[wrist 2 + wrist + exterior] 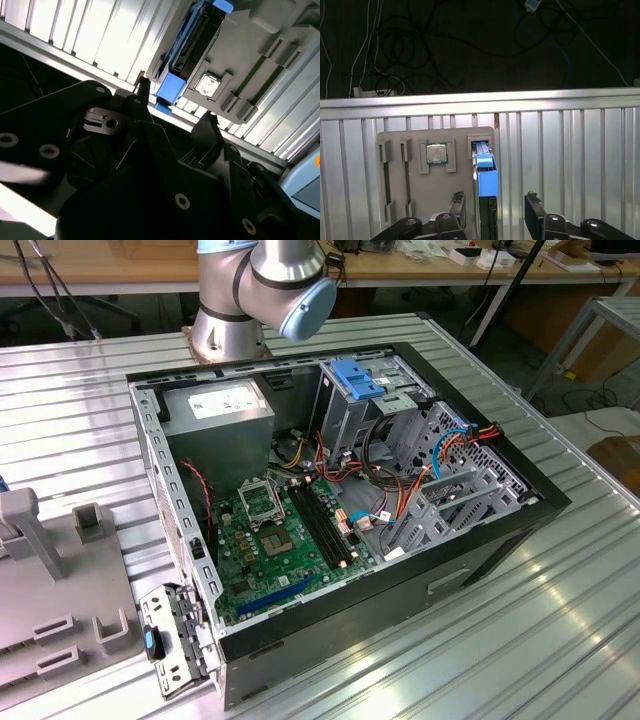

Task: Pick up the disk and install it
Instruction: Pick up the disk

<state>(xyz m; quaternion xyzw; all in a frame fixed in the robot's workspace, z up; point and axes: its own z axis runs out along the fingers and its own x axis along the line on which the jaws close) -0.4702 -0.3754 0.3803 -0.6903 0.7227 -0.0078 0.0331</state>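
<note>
The disk (486, 175) stands on edge in a slot of a grey holder tray (420, 200), its bright blue rail facing the camera. In the second wrist view the disk (192, 45) shows as a dark slab with blue ends. My gripper (495, 206) is open and hovers over the holder, one black finger (459, 204) on each side of the disk's line. It holds nothing. The second wrist view shows the gripper (176, 106) short of the disk, with the ribbed table between them.
A square processor chip (436, 153) sits in the holder beside the disk. In the exterior view the open computer case (520, 540) lies on the ribbed metal table, with a blue caddy (360, 375) on its drive cage and a grey power supply (215, 410). The holder (50, 570) is at the exterior view's left.
</note>
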